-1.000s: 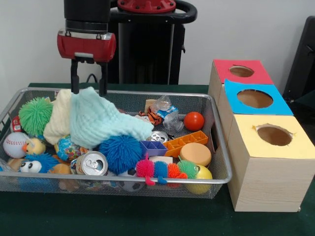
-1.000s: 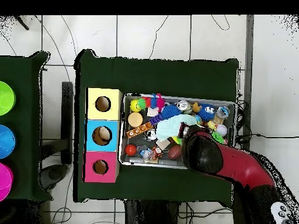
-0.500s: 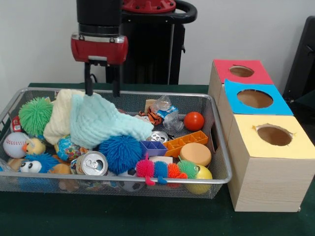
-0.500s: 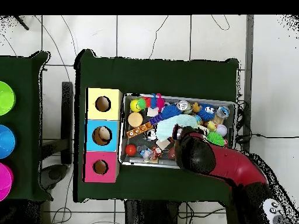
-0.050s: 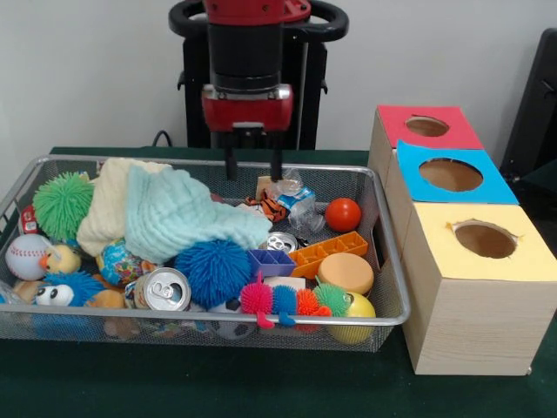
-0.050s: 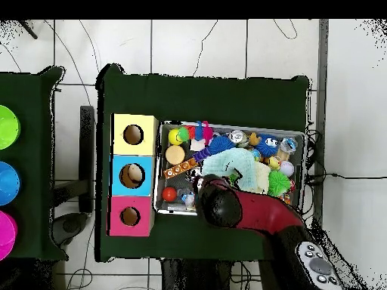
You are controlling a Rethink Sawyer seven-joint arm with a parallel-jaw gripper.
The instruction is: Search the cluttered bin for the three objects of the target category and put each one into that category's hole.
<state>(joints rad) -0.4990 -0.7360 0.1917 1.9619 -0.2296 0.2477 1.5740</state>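
Observation:
The wire mesh bin (image 5: pixel 388 261) holds a heap of toys. My gripper (image 5: pixel 253 175) hangs open and empty over the bin's back middle, just right of a mint green cloth (image 5: pixel 183 218) lying on a cream cloth (image 5: pixel 103 207). Below and to the right of its fingers lie a small tiger toy (image 5: pixel 272 207) and a crumpled plastic wrapper (image 5: pixel 298 202). A red ball (image 5: pixel 343 214), an orange brick (image 5: pixel 329 252), a blue spiky ball (image 5: pixel 213 270) and a drinks can (image 5: pixel 164 290) are in plain sight. In the overhead view the arm (image 6: pixel 230 209) hides the gripper and part of the bin (image 6: pixel 162 168).
Three boxes with round holes stand beside the bin: red (image 5: pixel 426 127), blue (image 5: pixel 451 175) and yellow (image 5: pixel 485 240). A green spiky ball (image 5: pixel 63 203), a baseball (image 5: pixel 26 255) and a yellow ball (image 5: pixel 357 306) also lie in the bin.
My gripper has moved right, from directly over the mint cloth's peak to the bin's back middle. The cloth's raised peak has sunk and it lies flatter.

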